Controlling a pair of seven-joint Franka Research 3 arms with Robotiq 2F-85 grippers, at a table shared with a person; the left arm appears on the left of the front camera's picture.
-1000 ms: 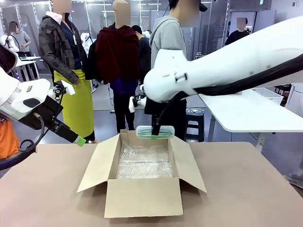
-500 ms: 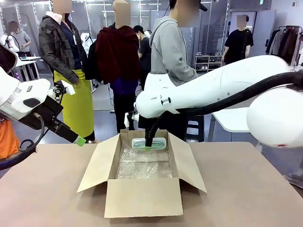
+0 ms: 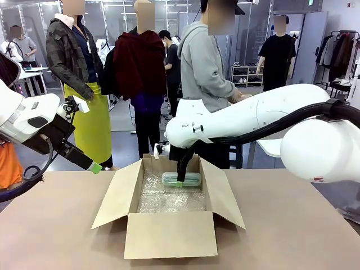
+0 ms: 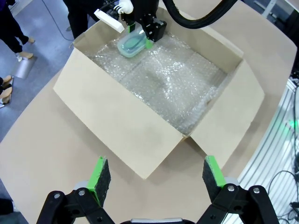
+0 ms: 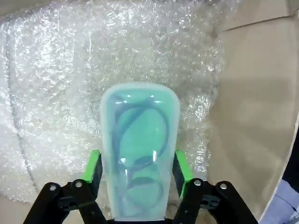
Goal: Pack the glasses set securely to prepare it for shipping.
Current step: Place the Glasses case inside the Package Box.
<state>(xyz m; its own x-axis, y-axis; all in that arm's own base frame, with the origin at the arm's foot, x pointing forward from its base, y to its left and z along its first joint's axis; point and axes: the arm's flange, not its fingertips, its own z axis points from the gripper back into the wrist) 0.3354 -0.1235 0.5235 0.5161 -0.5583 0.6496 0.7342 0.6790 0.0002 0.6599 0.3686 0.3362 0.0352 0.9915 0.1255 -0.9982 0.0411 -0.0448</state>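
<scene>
Front view: a brown corrugated cardboard box (image 3: 169, 233) stands on the matte tan table (image 3: 292, 225) with its four flaps folded outward. Its floor is lined with crinkled, clear bubble wrap (image 3: 169, 201). Inside the box, close to its far wall, is the mint green case (image 3: 192, 180), a slim oblong of glossy, translucent plastic with rounded ends. It sits low over the wrap, but I cannot tell whether it rests its weight there. The right claw (image 3: 180, 183) reaches down into the box from above on a smooth white arm. In the right wrist view its green pads (image 5: 93, 170) lie flat against the two long sides of the case, pinching it across its width. Through the plastic a dark, curved outline like a pair of glasses shows, with small bright glints on the smooth lid. The wrap around the case is bumpy and shiny, and it creeps a little way up the box's inner walls. The left claw (image 4: 155, 169) hangs off the box's left side, raised above the table. Its black fingers are spread wide, with nothing between their green pads.
</scene>
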